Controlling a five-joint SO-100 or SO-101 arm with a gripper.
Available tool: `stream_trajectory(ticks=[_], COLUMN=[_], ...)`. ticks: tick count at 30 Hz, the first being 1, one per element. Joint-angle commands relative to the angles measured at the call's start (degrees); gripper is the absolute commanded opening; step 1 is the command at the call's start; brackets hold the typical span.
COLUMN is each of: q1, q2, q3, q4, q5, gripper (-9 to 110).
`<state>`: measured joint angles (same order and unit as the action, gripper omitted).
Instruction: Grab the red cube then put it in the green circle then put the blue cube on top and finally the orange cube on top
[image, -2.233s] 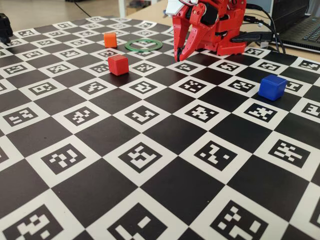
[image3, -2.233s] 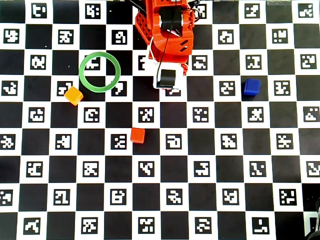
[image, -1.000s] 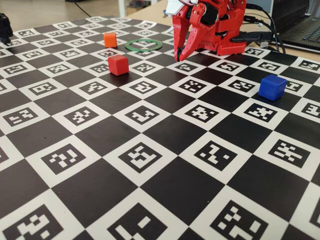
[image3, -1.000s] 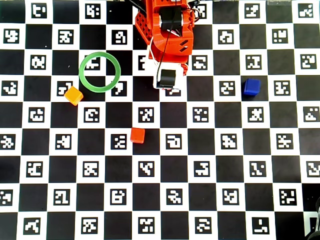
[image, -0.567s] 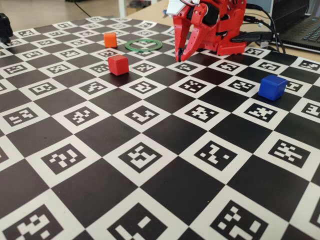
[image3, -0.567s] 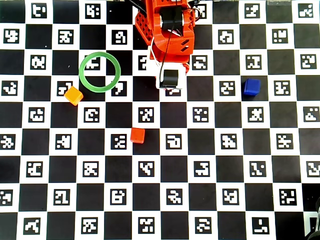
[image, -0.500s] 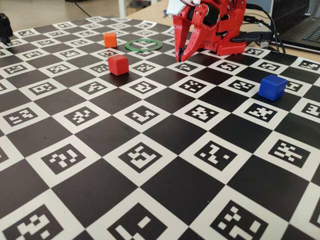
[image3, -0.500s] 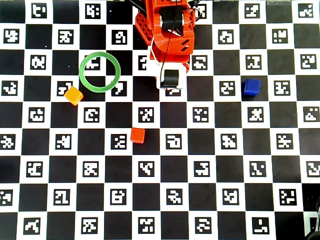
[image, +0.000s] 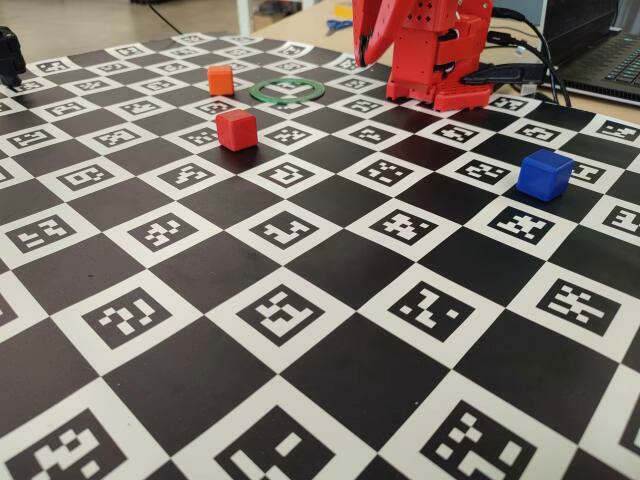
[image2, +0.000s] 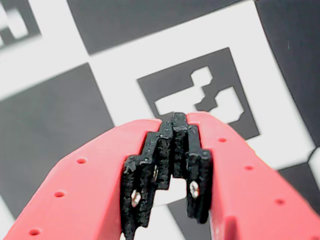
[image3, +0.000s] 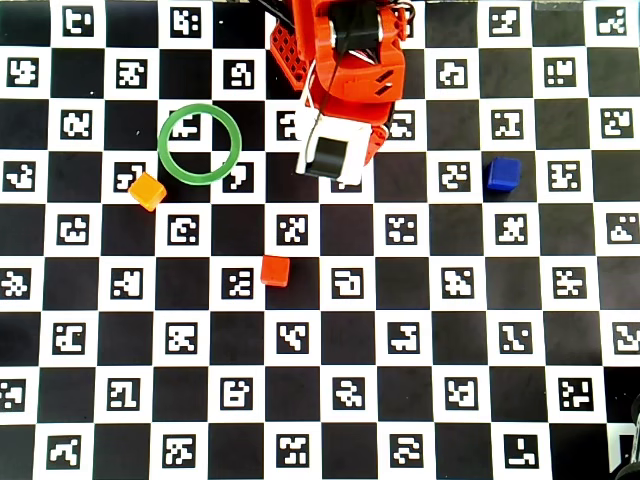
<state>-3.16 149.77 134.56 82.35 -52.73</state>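
A: Anything in the green circle (image3: 200, 144)?

B: No. Only checkerboard mat (image3: 330, 330) shows through its centre in the overhead view. It lies flat on the desk, left of the arm (image3: 345, 60).

A: Cubes?

B: All three sit loose on the mat. Orange cube (image3: 148, 190) is just outside the circle's lower-left edge, close but not touching. Red cube (image3: 275, 271) is below and to the right of the circle, well apart from it. Blue cube (image3: 504, 174) is far right, on its own. The fixed view agrees: orange cube (image: 221, 80) beside the circle (image: 287, 91), red cube (image: 237, 129) nearer the camera, blue cube (image: 545, 174) off right.

A: Gripper?

B: The gripper (image2: 172, 125) has its jaws closed together and holds nothing; in the wrist view the black pads (image2: 150, 170) mesh over a printed marker.

A: Change from earlier frames?

B: The arm lifted. In the fixed view the gripper (image: 362, 55) is now high near the top edge, where half a second ago its tip hung close to the mat. In the overhead view the white camera block (image3: 330, 150) has swung slightly left. Cubes and circle have not moved.
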Motion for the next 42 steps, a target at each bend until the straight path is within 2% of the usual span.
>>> stream_trajectory(ticks=[1, 5, 14, 22, 29, 42], q1=[1.93, 2.55, 7.21, 15.73, 19.69, 17.75], q2=[-8.26, -15.03, -30.59, -41.66, -46.85, -49.66], q3=[-19.07, -29.36, -44.30, -50.89, -50.71, -37.35], q4=[4.66, 9.67, 12.30, 12.83, 11.60, -2.46], q5=[15.82, 26.10, 37.88, 52.47, 52.73, 51.77], gripper=[-3, 4, 12, 35, 45, 47])
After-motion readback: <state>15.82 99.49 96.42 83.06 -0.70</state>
